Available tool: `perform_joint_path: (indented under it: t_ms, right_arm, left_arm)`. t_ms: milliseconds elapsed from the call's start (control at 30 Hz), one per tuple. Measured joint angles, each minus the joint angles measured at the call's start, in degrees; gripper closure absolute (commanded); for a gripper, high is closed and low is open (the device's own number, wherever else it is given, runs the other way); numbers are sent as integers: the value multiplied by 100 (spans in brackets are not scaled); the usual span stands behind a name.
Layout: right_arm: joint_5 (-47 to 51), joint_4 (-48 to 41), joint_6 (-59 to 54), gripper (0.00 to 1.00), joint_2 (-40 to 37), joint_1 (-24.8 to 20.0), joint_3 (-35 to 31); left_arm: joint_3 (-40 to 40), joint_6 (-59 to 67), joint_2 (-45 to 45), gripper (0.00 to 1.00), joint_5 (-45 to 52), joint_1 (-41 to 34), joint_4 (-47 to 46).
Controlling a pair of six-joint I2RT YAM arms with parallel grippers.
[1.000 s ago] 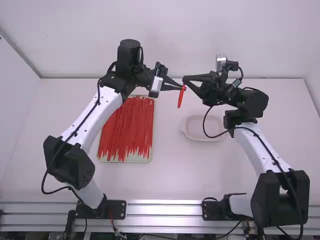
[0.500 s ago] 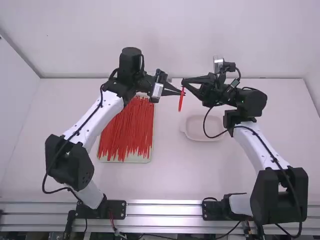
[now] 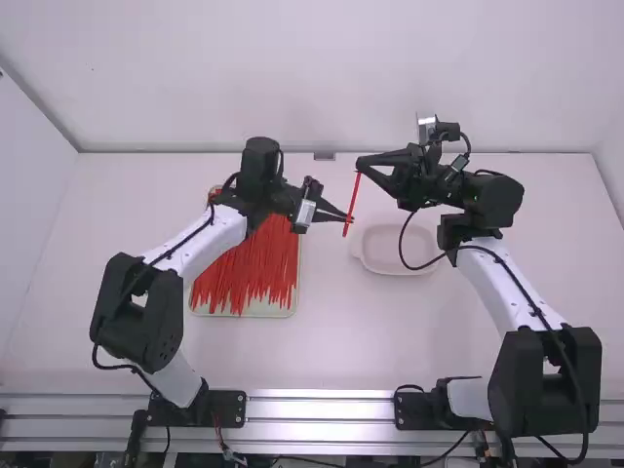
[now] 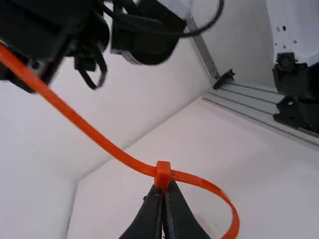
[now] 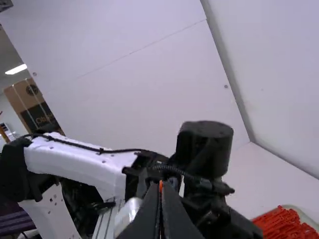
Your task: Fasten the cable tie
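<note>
A red cable tie [image 3: 351,203] hangs in the air between both grippers, above the table's middle back. My left gripper [image 3: 342,221] is shut on the tie's lower end, at its square head [image 4: 162,174]; the strap [image 4: 75,119] runs through the head and a short loop [image 4: 227,209] curls off to one side. My right gripper [image 3: 360,170] is shut on the strap's upper end, a sliver of red [image 5: 160,187] showing between its fingertips. The tie stands nearly upright and taut between the two.
A tray [image 3: 290,308] heaped with dozens of red cable ties [image 3: 249,258] lies under the left arm. A shallow white dish [image 3: 390,253] sits right of the middle, below the right gripper. The aluminium rail [image 3: 322,402] runs along the table's front.
The left arm has dropped lower and drawn the tie's head downward, while the right gripper stays high with the strap end. The tie now stretches longer between them.
</note>
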Motion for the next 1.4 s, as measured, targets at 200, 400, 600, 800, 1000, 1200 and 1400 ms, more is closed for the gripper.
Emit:
perform_joint_path:
  t_ms: [200, 400, 600, 800, 1000, 1200, 1400]
  right_arm:
    - [-33, -2, -2, 100, 2, 2, 0]
    - [-153, -9, 0, 100, 2, 24, 0]
    - [-181, 9, 0, 100, 2, 31, 0]
    - [-68, 52, -50, 62, 2, -122, 2]
    - [-57, -173, -208, 33, -4, -479, 55]
    - [-455, -863, -424, 2, -4, -975, 55]
    - [-1043, -1082, -649, 2, -4, -1163, 48]
  left_arm:
    - [-704, -315, 0, 98, 2, 0, 741]
    - [-1082, -417, 0, 98, 2, 0, 955]
    - [-1163, -551, 0, 98, 2, 0, 1108]
    - [-1248, -1309, 0, 98, -68, -20, 1878]
    - [-1357, -2297, 9, 98, -127, -33, 2837]
    - [-1357, -3390, 7, 98, -129, -33, 3845]
    - [-1360, -4439, 9, 98, -313, -33, 4994]
